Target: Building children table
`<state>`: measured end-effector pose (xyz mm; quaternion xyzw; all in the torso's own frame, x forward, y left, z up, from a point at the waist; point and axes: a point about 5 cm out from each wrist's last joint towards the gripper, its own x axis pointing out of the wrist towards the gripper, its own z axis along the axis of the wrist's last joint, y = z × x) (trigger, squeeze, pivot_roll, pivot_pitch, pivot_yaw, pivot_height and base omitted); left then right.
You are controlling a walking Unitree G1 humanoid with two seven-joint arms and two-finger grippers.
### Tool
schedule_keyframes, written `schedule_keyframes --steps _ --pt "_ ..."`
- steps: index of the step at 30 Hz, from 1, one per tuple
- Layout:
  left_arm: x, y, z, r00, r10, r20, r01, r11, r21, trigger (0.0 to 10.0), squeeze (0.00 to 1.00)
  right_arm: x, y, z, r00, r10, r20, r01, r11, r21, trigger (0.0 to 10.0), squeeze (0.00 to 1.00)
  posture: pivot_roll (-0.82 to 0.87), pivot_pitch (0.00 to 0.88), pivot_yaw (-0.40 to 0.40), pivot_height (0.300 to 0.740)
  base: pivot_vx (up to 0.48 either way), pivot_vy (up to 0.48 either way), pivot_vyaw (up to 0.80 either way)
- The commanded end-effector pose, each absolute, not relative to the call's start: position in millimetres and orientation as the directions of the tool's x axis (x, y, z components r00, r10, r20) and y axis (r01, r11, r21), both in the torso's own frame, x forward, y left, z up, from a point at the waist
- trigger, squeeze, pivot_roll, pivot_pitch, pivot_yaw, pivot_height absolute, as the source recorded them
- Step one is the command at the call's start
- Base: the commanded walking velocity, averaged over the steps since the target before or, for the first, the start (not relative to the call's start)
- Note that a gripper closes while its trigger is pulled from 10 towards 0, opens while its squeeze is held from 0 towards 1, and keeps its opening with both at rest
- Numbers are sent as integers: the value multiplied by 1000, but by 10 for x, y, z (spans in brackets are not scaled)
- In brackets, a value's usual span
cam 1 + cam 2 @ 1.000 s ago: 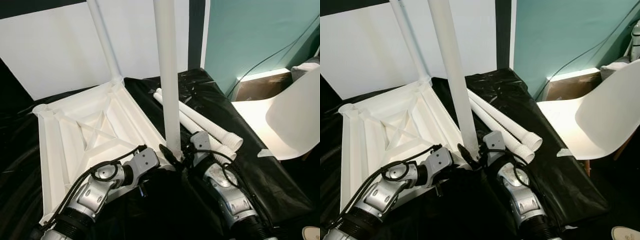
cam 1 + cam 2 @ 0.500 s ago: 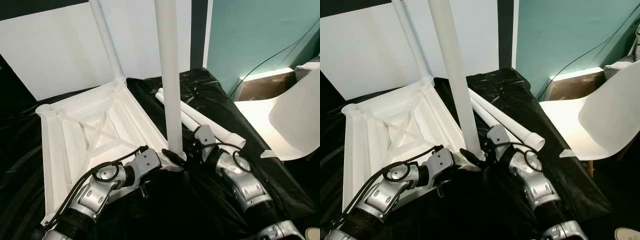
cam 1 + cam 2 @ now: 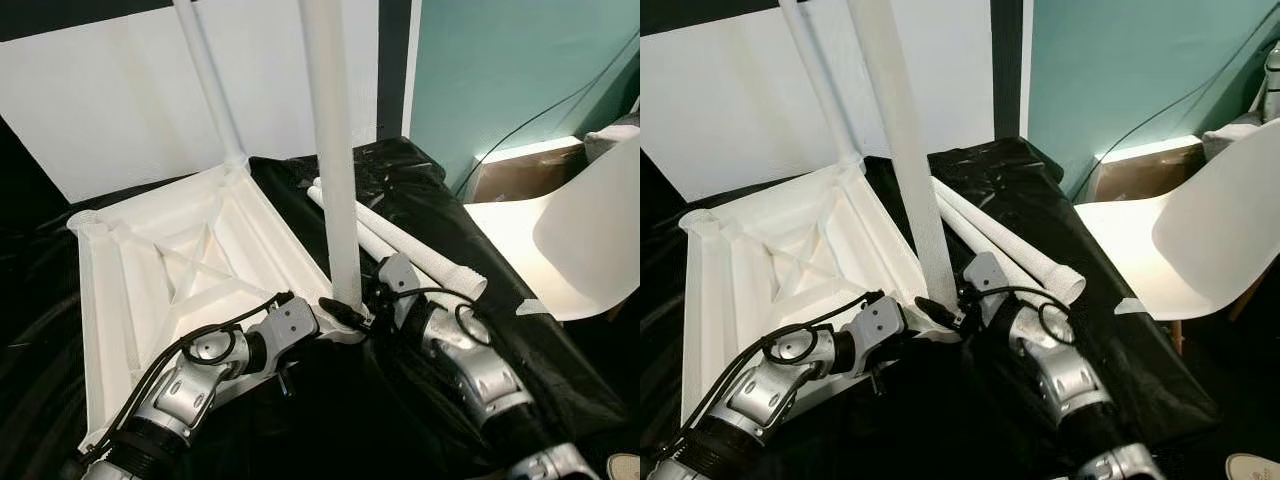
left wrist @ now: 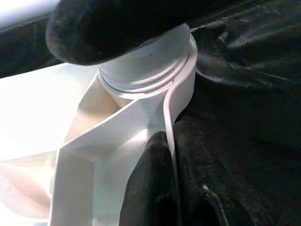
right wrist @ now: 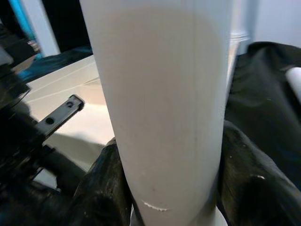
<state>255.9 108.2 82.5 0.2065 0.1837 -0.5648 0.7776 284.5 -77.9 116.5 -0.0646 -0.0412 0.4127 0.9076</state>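
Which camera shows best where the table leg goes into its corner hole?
The left wrist view: the leg's ridged end sits in the round corner socket right in front of the lens. The head views show that joint small, between the left gripper and right gripper. The right wrist view shows the leg's shaft between its fingers.

White tabletop [image 3: 150, 260] upside-down; two legs [image 3: 330, 150] upright, two loose legs [image 3: 420, 255] beside.

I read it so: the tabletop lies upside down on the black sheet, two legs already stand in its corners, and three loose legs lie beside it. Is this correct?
Not quite: two loose legs lie beside it, not three, as the left eye view shows. The rest holds: the tabletop lies upside down on the black sheet, with a far leg and a near leg standing in its corners.
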Motion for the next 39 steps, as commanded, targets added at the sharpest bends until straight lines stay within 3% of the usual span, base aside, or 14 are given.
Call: schedule_keyframes --steps 1,6,11,12,13,14,15,16,23,24,31,32,33,39 --pt "2219 1095 337 107 -772 -627 968 224 -111 10000 0 2880 -827 1115 726 688 10 -682 722 -114 0 0 126 0 34 740 0 0 0" --pt "2238 1097 344 104 -773 -626 969 220 -111 10000 0 2921 -932 1094 854 515 75 -517 856 15 0 0 121 0 36 740 0 0 0" --pt "2246 1098 348 100 -773 -627 971 214 -109 10000 0 2914 -936 1060 841 539 49 -540 841 17 0 0 117 0 42 740 0 0 0" --pt "2249 1098 350 100 -773 -627 971 214 -109 10000 0 2894 -915 1060 823 567 44 -567 823 7 1294 0 117 0 42 740 0 0 0" --pt "2249 1098 350 100 -773 -627 971 214 -109 10000 0 2894 -915 1060 823 567 44 -567 823 7 1294 0 117 0 42 740 0 0 0" --pt "2250 1098 351 100 -772 -627 971 213 -108 10000 0 2872 -892 1074 801 597 43 -597 802 -5 10000 0 116 0 43 740 0 0 0" --pt "2250 1098 351 100 -772 -627 971 214 -108 10000 0 2858 -878 1084 788 614 42 -614 789 -13 10000 0 116 0 43 740 0 0 0" --pt "2249 1098 350 99 -771 -628 971 213 -108 10000 0 2862 -881 1109 781 623 44 -623 782 -23 10000 1000 115 0 42 740 0 0 0" --pt "2250 1091 352 100 -772 -628 971 214 -108 10000 0 2936 -903 1254 727 684 62 -682 729 -52 10000 1000 118 0 39 740 0 0 0" --pt "2252 1089 352 101 -772 -628 971 214 -107 10000 0 2938 -888 1278 682 730 48 -726 684 -70 10000 0 116 0 32 740 0 0 0" --pt "2270 1087 361 107 -772 -627 971 216 -100 10000 0 2896 -881 1282 551 834 -28 -832 546 -99 10000 0 119 0 29 740 0 0 0" --pt "2274 1088 363 109 -771 -627 971 217 -99 10000 0 2880 -883 1274 534 845 -41 -843 527 -108 7373 0 122 0 25 740 0 0 0" --pt "2279 1098 363 113 -770 -627 970 221 -97 10000 0 2869 -880 1231 530 845 -64 -845 521 -118 0 0 124 0 22 740 0 0 0" --pt "2276 1117 368 117 -769 -628 970 225 -95 10000 0 2872 -825 1161 578 814 -57 -815 574 -74 0 0 128 0 25 740 0 0 0"
